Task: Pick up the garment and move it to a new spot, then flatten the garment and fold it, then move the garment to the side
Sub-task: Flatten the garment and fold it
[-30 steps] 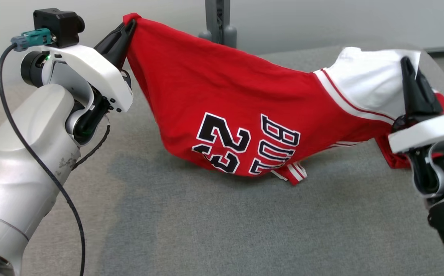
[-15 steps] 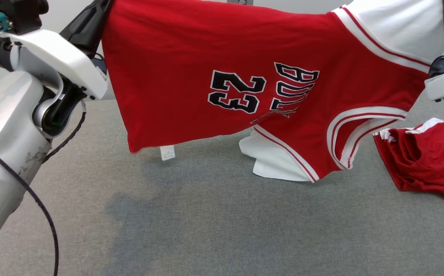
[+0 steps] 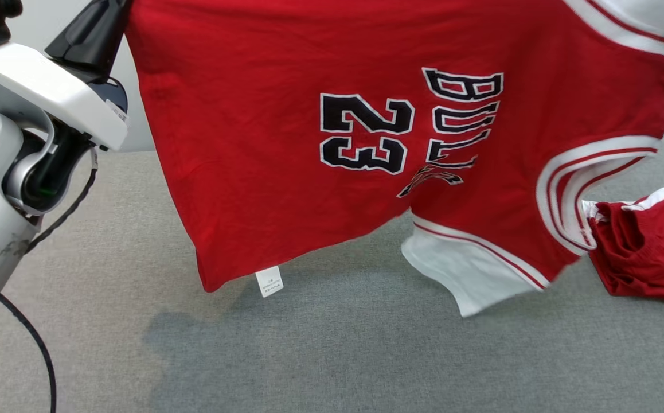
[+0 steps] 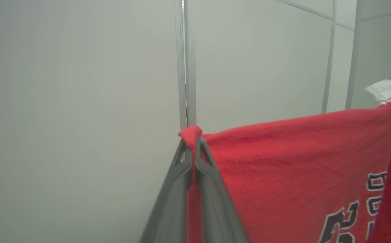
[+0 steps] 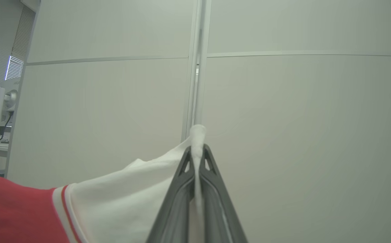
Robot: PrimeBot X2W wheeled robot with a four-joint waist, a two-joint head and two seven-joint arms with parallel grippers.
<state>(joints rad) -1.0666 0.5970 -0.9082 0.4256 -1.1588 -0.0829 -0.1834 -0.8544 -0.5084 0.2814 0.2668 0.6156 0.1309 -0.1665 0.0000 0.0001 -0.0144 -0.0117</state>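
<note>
Cloth hangs stretched between two claws. At one end the left claw [image 4: 192, 141] has its dark fingers pressed together on a bunched red corner of the garment [image 3: 263, 143], with a nub of fabric poking past the tips. In the head view this arm sits higher and farther left than a second ago, and its fingertips are now right at the top edge. From that claw the garment runs rightward as a broad red sheet hung from both claws, where a second ago it sagged in a low belly onto the grey worktop [image 3: 332, 355]. Its lower corner dangles below the left claw, and a small white care label [image 3: 269, 281] at the hem was hidden a second ago. Roughly midway between the claws the black 23 [image 3: 366, 135] and the lettering beside it lie sideways, spread flat now rather than creased into the sag. Nearer the right claw a white flap [image 3: 469, 281] edged with red piping hangs lowest; whether its tip touches the worktop cannot be told. At the far end the right claw [image 5: 198, 150] is clamped on a white edge of the garment, which peeks above its fingertips against a pale wall [image 5: 283, 135]. Below that claw a crumpled red cloth [image 3: 647, 252] lies on the worktop just beside the striped armhole trim, about where it lay half a second ago.
</note>
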